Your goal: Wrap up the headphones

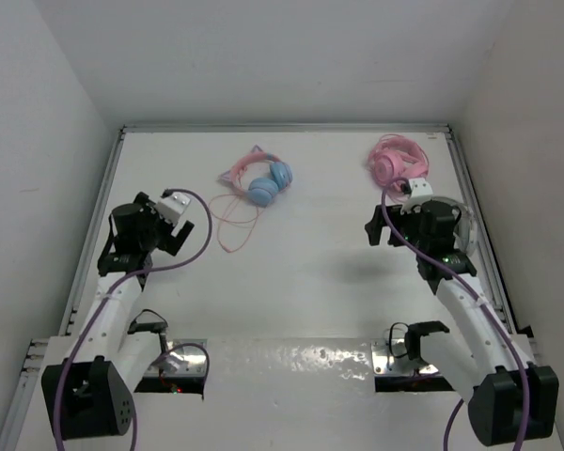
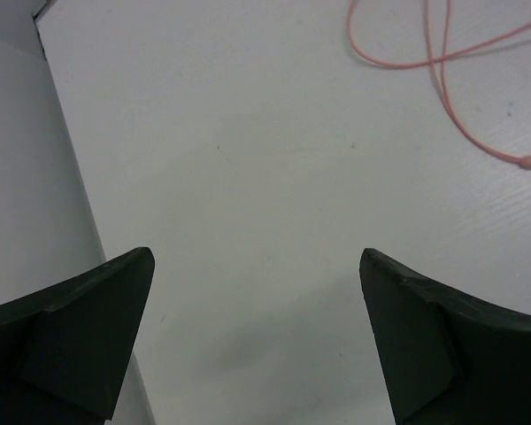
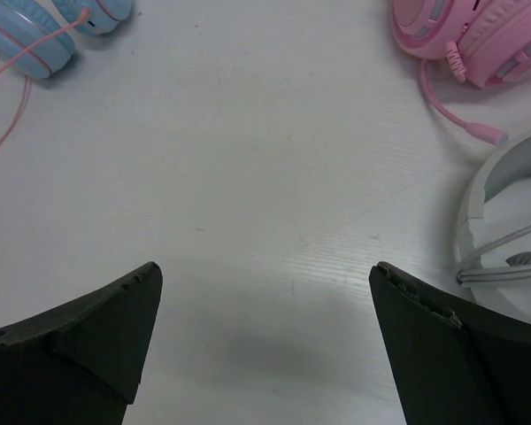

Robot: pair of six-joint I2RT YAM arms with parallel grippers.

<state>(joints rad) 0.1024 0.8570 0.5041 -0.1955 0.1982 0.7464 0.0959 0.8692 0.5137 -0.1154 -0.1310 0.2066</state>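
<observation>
The headphones [image 1: 266, 184] lie at the back middle of the table, with light blue ear cups and a pink cat-ear headband. Their thin pink cable [image 1: 231, 222] trails loose toward the front left. The right wrist view catches the blue ear cups [image 3: 25, 40] at its top left corner, and the left wrist view shows loops of the cable [image 2: 442, 66] at its top right. My left gripper [image 1: 185, 227] [image 2: 257, 266] hovers open to the left of the cable, with nothing between its fingers. My right gripper [image 1: 383, 226] [image 3: 265, 274] is open over bare table to the right of the headphones.
All-pink headphones [image 1: 395, 162] [image 3: 465, 31] lie at the back right. White-grey headphones [image 1: 459, 225] [image 3: 491, 221] sit partly under my right arm. White walls [image 2: 26, 177] enclose the table on the left, back and right.
</observation>
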